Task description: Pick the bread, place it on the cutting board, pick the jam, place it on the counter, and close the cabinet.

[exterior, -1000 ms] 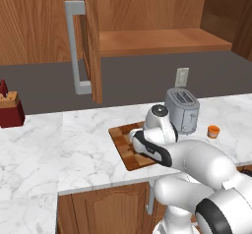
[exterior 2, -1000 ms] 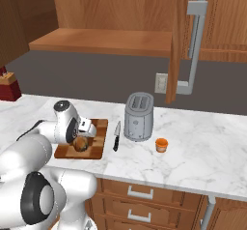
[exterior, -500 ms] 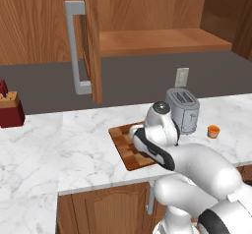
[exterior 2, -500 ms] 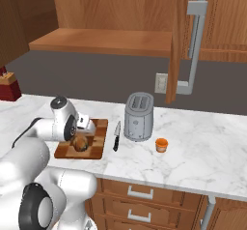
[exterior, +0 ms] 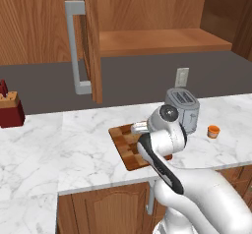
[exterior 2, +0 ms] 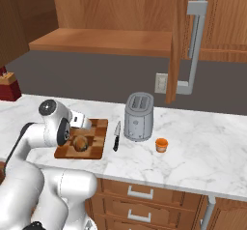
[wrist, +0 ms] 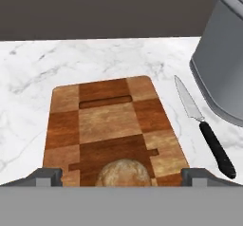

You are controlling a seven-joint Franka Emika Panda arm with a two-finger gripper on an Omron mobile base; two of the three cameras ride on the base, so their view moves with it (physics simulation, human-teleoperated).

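**Bread sits on the board, gripper spread wide above it**

The bread (wrist: 124, 173) rests on the near end of the cutting board (wrist: 107, 120), exactly where the task wants it. The gripper (wrist: 122, 176) hangs just over the roll, fingers (wrist: 47, 176) wide and holding nothing, so that placement looks done. The jam (exterior 2: 161, 144) stands on the bench (exterior 2: 202, 147) right of the toaster (exterior 2: 139, 116), a knife (exterior 2: 116, 136) between board and toaster. The cabinet (exterior: 91, 36) door stands open, likely the step left.
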